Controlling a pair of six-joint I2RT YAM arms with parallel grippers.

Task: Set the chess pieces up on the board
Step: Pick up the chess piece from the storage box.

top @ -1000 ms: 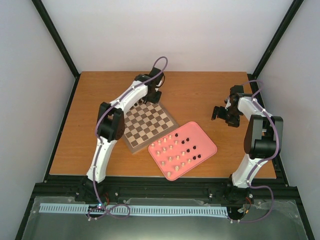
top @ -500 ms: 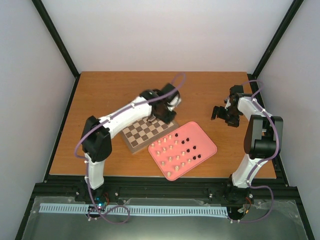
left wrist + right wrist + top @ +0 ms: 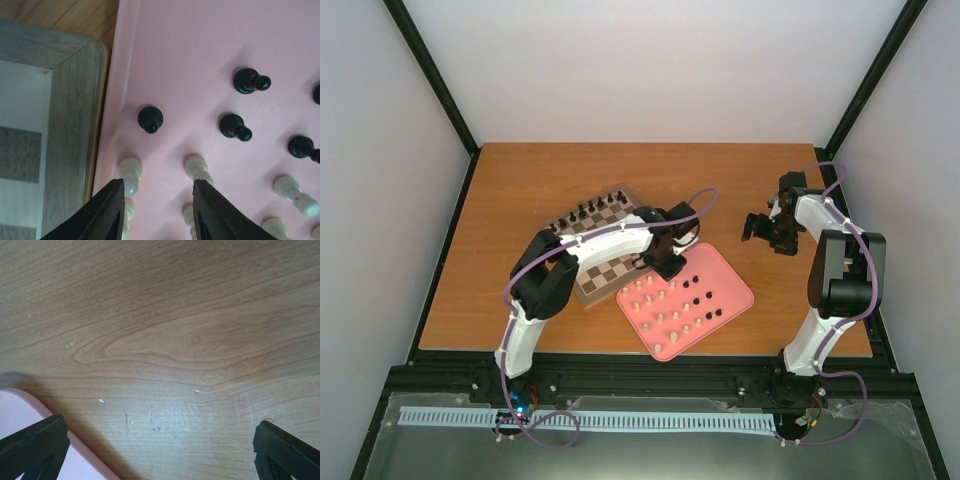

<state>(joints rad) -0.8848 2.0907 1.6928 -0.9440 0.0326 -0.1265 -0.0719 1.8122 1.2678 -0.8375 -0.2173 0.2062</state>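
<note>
Board: flat on wooden table, left of centre, set askew to table edges; row of dark chess pieces standing along far edge

Pink tray: just right of board, one side lying against board's border; cream chess pieces grouped toward near-left part, further dark ones toward middle and right, all spaced apart from one another

Left gripper: low over tray's board-side end, jaws partly apart, gripping nothing; bare pink surface between fingers; one cream piece just beside each fingertip, a single dark piece just ahead of the gap, four more dark ones off to one side

Right gripper: above bare table beyond tray's far corner, well apart from board; jaws spread wide, nothing held; rounded tray corner just visible beside one finger in wrist view
</note>
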